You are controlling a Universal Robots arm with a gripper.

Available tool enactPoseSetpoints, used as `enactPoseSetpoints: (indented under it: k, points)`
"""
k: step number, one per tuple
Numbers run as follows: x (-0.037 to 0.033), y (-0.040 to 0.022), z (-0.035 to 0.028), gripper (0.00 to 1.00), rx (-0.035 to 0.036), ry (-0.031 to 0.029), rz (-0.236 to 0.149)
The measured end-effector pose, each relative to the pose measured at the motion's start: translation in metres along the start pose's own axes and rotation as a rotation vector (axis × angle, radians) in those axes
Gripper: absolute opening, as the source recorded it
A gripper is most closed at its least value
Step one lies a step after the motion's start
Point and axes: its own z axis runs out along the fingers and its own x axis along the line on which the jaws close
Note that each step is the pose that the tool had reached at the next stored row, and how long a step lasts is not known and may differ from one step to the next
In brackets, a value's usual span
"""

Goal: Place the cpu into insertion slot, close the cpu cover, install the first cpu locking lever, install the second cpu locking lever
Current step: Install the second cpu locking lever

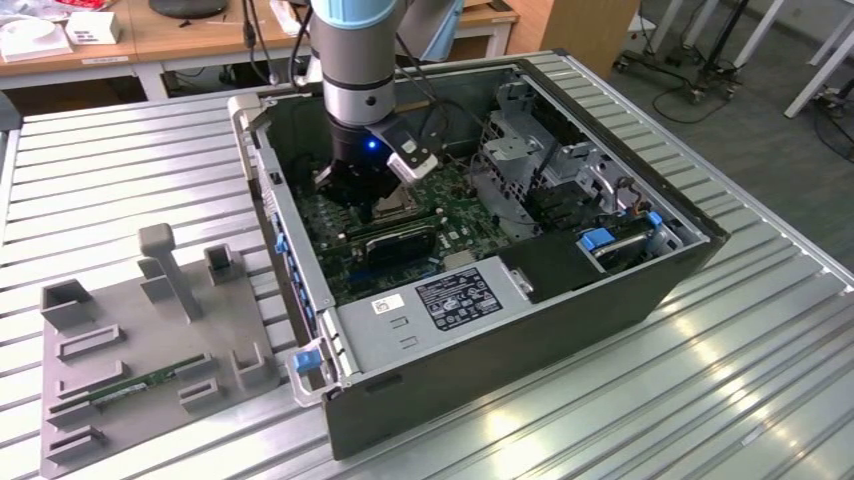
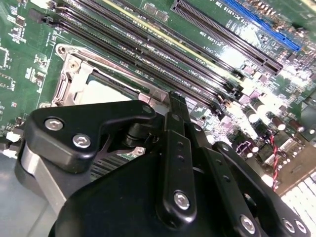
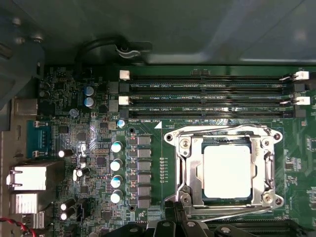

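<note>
Already, the pale square cpu [image 3: 227,171] sits under the silver framed cpu cover [image 3: 190,170], beside the black gripper [image 2: 177,106], jaws clenched together.

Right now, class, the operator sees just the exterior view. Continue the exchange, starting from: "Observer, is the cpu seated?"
Observer: Yes. In the first wrist view the cpu lies flat inside the window of the cpu cover.
Operator: Is the cover down?
Observer: It looks flat against the board, framing the chip.
Operator: Where is the gripper?
Observer: The gripper is at the cover's corner, next to one bank of memory slots.
</note>
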Motion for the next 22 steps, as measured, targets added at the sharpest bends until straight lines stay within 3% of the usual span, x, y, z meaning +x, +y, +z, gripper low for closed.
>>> enactPoseSetpoints:
  k: [6,15,22]
  points:
    - [-0.0007,0.0001,-0.0090,0.11,0.0005,0.0010,0.000]
    - [-0.0029,0.0001,-0.0124,0.11,0.0006,0.0037,0.000]
    - [-0.0041,0.0003,-0.0262,0.11,0.0006,0.0043,0.000]
